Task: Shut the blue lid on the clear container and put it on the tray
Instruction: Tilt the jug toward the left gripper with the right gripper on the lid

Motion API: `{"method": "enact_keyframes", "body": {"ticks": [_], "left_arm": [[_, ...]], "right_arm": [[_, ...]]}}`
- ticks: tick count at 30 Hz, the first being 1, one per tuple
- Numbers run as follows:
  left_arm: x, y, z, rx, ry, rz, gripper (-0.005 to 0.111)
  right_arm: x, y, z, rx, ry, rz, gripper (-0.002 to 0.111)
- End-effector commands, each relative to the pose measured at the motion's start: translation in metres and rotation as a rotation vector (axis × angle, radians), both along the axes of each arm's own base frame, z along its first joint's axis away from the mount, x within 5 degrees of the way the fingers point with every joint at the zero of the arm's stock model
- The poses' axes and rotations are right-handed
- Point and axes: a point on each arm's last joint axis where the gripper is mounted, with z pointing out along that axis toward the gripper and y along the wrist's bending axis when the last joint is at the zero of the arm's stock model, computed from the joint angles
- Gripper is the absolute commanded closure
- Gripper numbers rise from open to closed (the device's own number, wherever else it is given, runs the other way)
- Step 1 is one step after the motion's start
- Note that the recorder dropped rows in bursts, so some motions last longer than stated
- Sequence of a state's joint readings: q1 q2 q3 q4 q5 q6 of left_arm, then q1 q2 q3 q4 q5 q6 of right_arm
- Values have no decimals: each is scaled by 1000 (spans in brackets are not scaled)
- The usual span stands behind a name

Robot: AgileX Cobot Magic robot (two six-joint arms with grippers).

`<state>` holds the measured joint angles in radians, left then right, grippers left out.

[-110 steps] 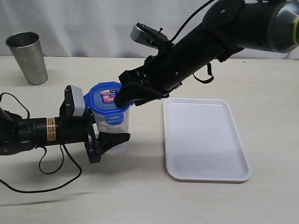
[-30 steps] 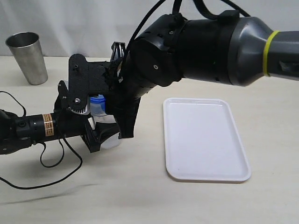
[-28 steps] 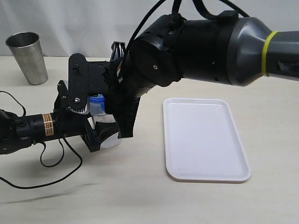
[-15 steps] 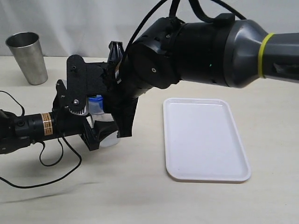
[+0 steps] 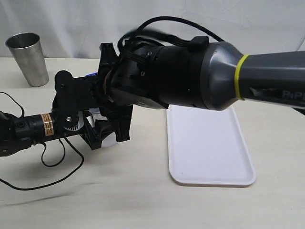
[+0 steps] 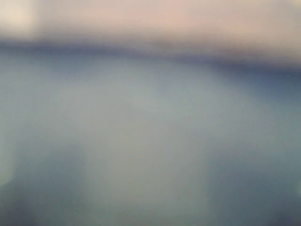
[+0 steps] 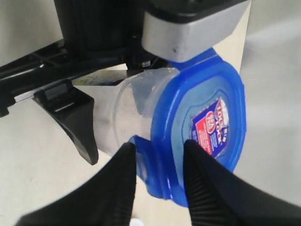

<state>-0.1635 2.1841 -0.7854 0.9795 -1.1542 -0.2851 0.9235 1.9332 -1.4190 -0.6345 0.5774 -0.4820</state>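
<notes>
In the right wrist view the blue lid (image 7: 207, 127) sits on top of the clear container (image 7: 131, 106). My right gripper (image 7: 160, 145) is mostly shut. One finger lies over the lid's top and the other outside a blue side flap (image 7: 146, 162). My left gripper (image 5: 102, 135) is shut on the clear container (image 5: 111, 140), low on its body; one of its black fingers (image 7: 77, 120) shows beside the wall. In the exterior view the right arm hides nearly all of the container and lid. The left wrist view is a blur. The white tray (image 5: 209, 152) lies to the right, bare.
A grey steel cup (image 5: 27, 57) stands at the back left of the table. The left arm's black cable (image 5: 57, 167) loops over the table in front of that arm. The bulky right arm (image 5: 190, 76) hangs over the tray's far left corner.
The right arm has dropped and swung further left over the container, now hiding the lid in the exterior view. The left gripper and container have shifted slightly left.
</notes>
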Motion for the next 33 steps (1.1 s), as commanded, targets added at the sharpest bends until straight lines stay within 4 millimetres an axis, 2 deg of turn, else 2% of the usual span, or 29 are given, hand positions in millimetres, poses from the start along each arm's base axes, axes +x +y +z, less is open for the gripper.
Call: {"method": "enact_keyframes", "body": {"ticks": [1,6,13,17,23,27,30,33], "left_arm": [[-15,-13,5,-17,-56,-177,107],[-15,-13,5,16,-129,-194,107],[-15,-13,5,39,-181,-208,107],[-16,-13,5,63,-232,-233,107],[-23,-15,3,160,-449,-384,107],[-24,-15,3,165,-461,-395,107],[-27,-16,2,185,-515,-439,107],[-28,-16,2,200,-559,-471,107]], "right_arm": [[-3,-5,-49,-79,153,-99,79],[-8,-8,-21,13,160,-123,78],[-23,-19,32,163,177,-165,62],[-29,-26,59,251,160,-189,60],[-38,-37,95,459,165,-296,61],[-41,-40,101,510,194,-354,62],[-44,-43,95,417,218,-328,64],[-48,-46,82,302,318,-302,64]]}}
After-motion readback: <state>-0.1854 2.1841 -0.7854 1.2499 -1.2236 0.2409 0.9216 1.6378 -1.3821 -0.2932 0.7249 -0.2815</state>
